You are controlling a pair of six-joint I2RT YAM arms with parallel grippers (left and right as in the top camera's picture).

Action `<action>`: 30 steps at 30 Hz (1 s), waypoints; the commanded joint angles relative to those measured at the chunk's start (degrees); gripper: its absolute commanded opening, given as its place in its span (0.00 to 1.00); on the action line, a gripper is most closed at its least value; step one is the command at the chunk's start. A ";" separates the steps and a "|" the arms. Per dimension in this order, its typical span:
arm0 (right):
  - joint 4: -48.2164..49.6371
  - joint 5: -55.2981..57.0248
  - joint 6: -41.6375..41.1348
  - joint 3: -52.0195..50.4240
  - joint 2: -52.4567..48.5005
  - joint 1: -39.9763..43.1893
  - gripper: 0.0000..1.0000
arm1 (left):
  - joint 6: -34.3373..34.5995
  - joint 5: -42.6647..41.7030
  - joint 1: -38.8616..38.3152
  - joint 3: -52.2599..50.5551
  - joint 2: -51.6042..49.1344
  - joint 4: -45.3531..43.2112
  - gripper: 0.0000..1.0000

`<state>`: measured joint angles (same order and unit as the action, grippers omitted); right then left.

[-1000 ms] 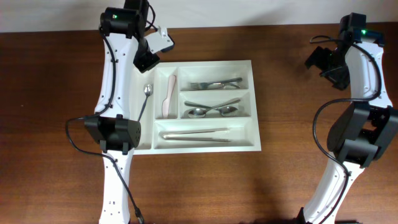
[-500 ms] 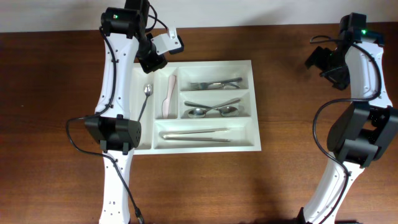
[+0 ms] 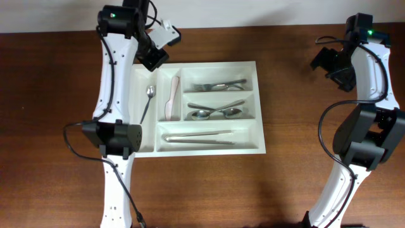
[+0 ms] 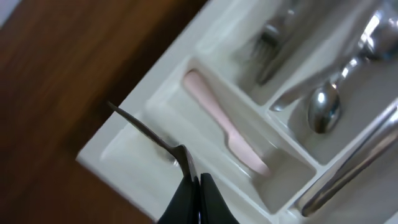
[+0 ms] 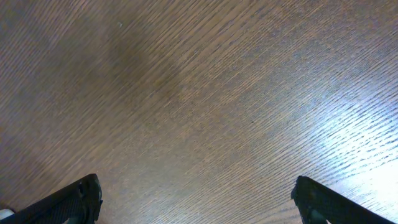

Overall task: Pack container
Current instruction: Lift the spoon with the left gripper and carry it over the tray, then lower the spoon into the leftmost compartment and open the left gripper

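From overhead, the white container (image 3: pixel 215 64) lies in the middle of the desk (image 3: pixel 63 95), and every compartment holds cutlery. A single spoon (image 3: pixel 149 95) is in the long left one and a pale pink knife (image 3: pixel 172 98) in the narrow one beside it. On the right, forks (image 3: pixel 220 85) fill the top compartment, spoons (image 3: pixel 216 112) the middle, and long steel pieces (image 3: pixel 199 137) the bottom. The left gripper (image 3: pixel 152 59) hangs over the container's upper left corner as pictured. The right gripper (image 3: pixel 326 60) is well apart from the container, above bare wood on the right side.

The left wrist view is blurred. The left gripper's jaws are pressed together into a narrow dark point, and a thin dark utensil is held between them. Below them are the container's corner, the pink knife, a fork and a spoon bowl.

In the right wrist view, the jaws stand wide, one finger (image 5: pixel 81 199) in each lower corner, over plain desk wood.
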<state>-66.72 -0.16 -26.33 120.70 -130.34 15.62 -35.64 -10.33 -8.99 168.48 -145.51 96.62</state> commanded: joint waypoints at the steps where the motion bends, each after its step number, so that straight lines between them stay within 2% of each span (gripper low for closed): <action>1: 0.15 -0.28 0.39 1.09 0.63 0.20 0.99 | 16.09 4.37 0.55 -0.24 3.65 0.09 0.02; 10: 0.15 -0.28 0.39 1.09 0.63 0.22 0.99 | 45.16 5.29 0.17 -0.24 4.11 0.09 0.02; 16: 0.15 -0.28 0.39 1.09 0.63 0.22 0.99 | 66.23 12.55 0.04 -0.24 4.11 0.07 0.02; 21: 0.15 -0.28 0.39 1.09 0.63 0.20 0.99 | 75.52 16.83 0.04 -0.24 4.09 0.09 0.02; 30: 0.15 -0.28 0.39 1.09 0.63 0.22 0.99 | 89.68 16.79 0.04 -1.70 3.87 0.07 0.02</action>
<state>-66.74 -0.19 -26.30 120.70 -130.34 15.62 45.56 5.02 -8.97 168.05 -143.50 96.62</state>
